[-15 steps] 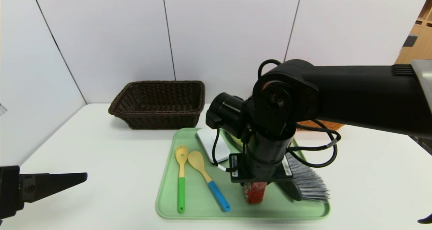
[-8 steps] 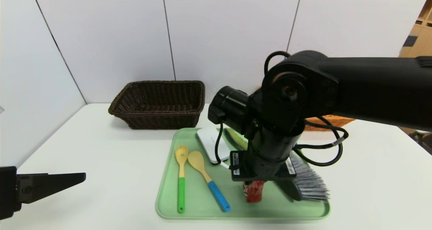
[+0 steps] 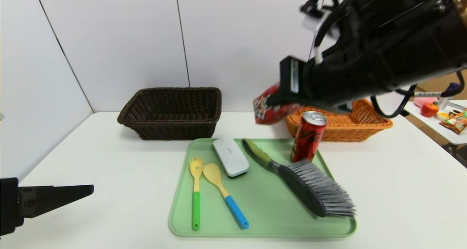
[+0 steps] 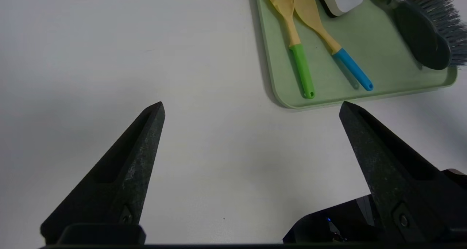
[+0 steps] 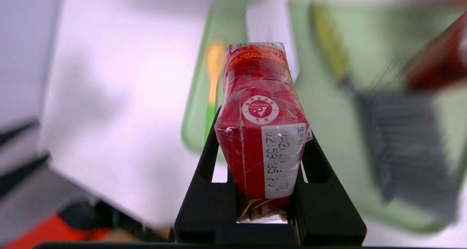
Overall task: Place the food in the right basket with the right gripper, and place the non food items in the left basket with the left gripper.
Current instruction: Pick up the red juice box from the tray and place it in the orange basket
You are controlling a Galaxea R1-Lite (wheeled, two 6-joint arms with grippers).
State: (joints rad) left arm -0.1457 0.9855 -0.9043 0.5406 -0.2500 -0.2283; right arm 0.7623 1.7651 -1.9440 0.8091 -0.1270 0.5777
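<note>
Head view: red carton [image 3: 269, 106] lengthwise out of right gripper [image 3: 281, 99]

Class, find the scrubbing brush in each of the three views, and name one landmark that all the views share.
Head view: the scrubbing brush lies diagonally on the right half of the green tray.
Left wrist view: its dark head and grey bristles show at the tray's far corner.
Right wrist view: blurred, beside the red food packet that the right gripper holds.
Shared landmark: the green tray.
</note>
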